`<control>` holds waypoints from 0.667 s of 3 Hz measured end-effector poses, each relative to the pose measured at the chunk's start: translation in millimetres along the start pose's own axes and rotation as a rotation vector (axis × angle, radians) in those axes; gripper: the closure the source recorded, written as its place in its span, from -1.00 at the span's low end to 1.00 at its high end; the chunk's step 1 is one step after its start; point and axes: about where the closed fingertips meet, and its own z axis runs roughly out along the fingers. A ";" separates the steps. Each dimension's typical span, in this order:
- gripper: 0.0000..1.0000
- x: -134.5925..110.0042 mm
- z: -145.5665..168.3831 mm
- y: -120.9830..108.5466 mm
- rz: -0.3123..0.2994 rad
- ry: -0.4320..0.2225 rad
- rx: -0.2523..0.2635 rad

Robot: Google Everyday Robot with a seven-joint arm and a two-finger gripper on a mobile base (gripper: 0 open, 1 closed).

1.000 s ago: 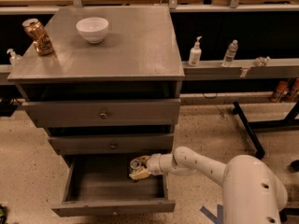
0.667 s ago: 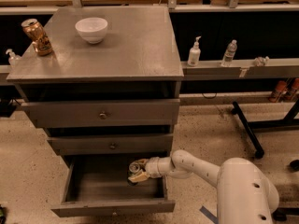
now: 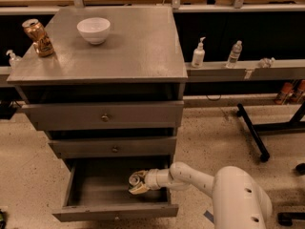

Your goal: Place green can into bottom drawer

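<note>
My gripper (image 3: 138, 183) is inside the open bottom drawer (image 3: 114, 213), at its right side, just above the drawer floor. It is opening around the green can (image 3: 136, 178). Only the can's silver top and a little of its body show between the fingers; the rest is hidden by the gripper. The white arm (image 3: 190, 178) reaches in over the drawer's right wall.
The two upper drawers (image 3: 102, 117) with round knobs are shut. On the cabinet top stand an orange-gold can (image 3: 39, 37) at the left and a white bowl (image 3: 94, 30). Bottles (image 3: 198, 54) stand on a ledge to the right. A black stand leg (image 3: 252, 132) lies on the floor.
The gripper with the can has moved a little to the left and further into the bottom drawer. Nothing else has moved.
</note>
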 end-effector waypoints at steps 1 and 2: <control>-0.45 12.2 14.6 2.8 -0.007 0.021 0.012; -0.89 18.6 26.4 4.3 -0.005 0.029 0.016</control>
